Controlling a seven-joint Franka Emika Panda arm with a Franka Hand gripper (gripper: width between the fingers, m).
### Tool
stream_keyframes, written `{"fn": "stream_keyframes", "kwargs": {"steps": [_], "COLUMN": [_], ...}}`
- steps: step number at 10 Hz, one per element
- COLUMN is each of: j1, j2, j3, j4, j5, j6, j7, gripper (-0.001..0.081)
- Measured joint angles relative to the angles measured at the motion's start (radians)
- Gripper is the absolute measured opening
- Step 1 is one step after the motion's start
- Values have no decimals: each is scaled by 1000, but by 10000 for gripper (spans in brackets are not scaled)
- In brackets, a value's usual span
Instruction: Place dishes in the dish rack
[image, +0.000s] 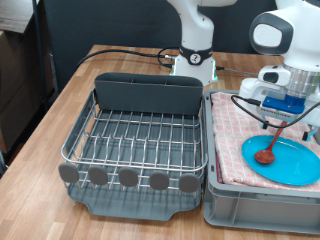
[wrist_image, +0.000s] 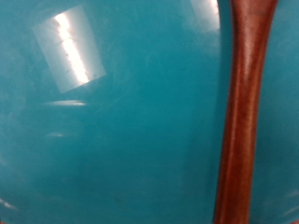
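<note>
A light-blue plate (image: 292, 165) lies on the pink checked cloth at the exterior view's right. The reddish-brown wooden spoon (image: 267, 150) stands tilted, with its bowl on the plate and its handle rising into my gripper (image: 281, 114), which is open around it just above the plate. In the wrist view the plate (wrist_image: 112, 131) fills the picture and the spoon handle (wrist_image: 241, 112) runs across it; my fingers do not show there. The silver wire dish rack (image: 135, 135) stands to the exterior view's left with nothing in it. The cup is out of view.
A grey bin (image: 250, 200) under the pink checked cloth (image: 232, 135) stands against the rack's right side. The rack's dark grey caddy (image: 150, 92) is at its far end. A second white robot base (image: 196, 45) and black cables lie behind on the wooden table.
</note>
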Motion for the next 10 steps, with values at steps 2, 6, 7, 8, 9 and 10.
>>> {"fn": "stream_keyframes", "kwargs": {"steps": [2,6,7,8,9,10], "j1": [2,14,18,20,22,22], "j2": [10,29,31,32,32,32], "j3": [-5,-25,-29,-30,-31,-29], "j4": [0,1,1,1,1,1], "j5": [-11,-39,-48,-51,-51,-51], "j6": [11,33,36,36,36,33], "j7": [16,43,54,61,65,66], "gripper": [803,541,379,219,219,91]}}
